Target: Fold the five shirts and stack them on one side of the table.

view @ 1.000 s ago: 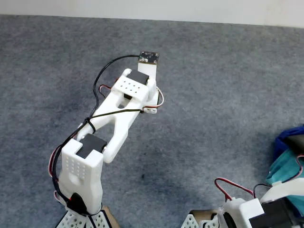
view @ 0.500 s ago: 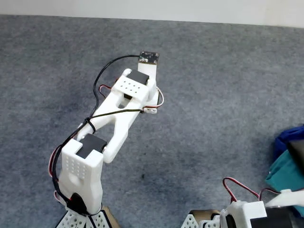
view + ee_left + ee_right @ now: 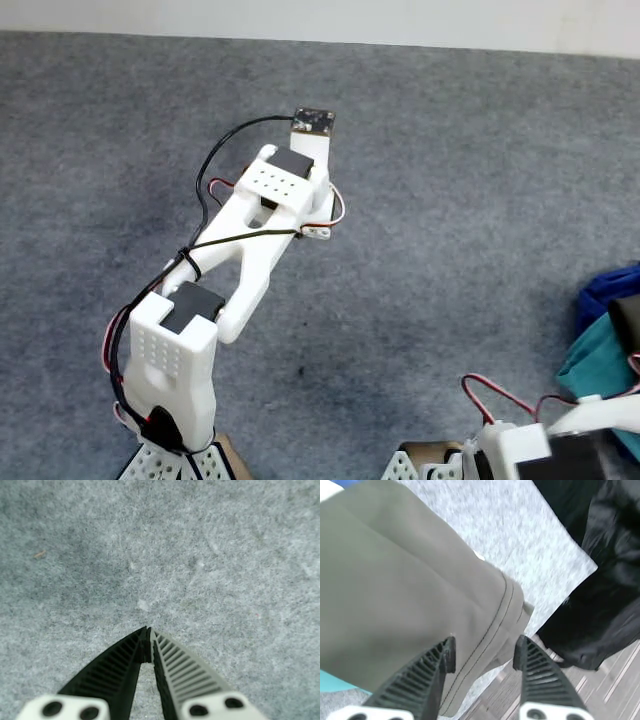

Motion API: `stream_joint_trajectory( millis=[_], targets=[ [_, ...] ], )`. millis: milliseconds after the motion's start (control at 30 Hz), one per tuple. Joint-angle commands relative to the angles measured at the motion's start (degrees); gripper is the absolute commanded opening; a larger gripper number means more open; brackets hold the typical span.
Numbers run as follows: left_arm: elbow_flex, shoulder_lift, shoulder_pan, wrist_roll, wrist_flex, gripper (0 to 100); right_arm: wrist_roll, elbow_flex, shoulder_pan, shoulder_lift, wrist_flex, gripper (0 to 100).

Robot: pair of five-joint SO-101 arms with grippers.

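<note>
My left gripper is shut with nothing in it, hanging just above bare grey felt. In the high view the left arm stretches out over the middle of the table. A teal shirt and a dark blue shirt lie bunched at the table's right edge, beside the right arm. My right gripper is open over a folded grey-olive shirt with a stitched hem. The shirt lies near the table's edge, and nothing is between the fingers.
A black garment lies crumpled beyond the grey-olive shirt, partly over the table's edge. A strip of grey felt separates the two. Floor boards show past the edge. The felt table spreads wide around the left arm.
The right arm has shifted down and to the right at the lower right corner of the high view, uncovering more of the teal shirt. The left arm has kept still.
</note>
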State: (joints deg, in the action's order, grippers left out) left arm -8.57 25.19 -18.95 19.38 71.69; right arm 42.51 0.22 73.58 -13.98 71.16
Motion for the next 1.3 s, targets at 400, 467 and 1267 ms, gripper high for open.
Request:
stream_joint_trajectory(
  millis=[400,467,1267],
  targets=[
    [-0.31,-0.92,0.66,-0.44,-0.53,1,-18.2,-3.65,-23.34,-9.89,4.62,10.9],
    [-0.31,-1.01,1.71,-0.44,-0.35,1,-21.27,-3.74,-27.56,-9.89,6.64,10.8],
    [-34.24,-0.66,62.81,-14.15,21.45,1,-39.3,-2.77,-70.99,7.25,15.08,2.2]
  ],
)
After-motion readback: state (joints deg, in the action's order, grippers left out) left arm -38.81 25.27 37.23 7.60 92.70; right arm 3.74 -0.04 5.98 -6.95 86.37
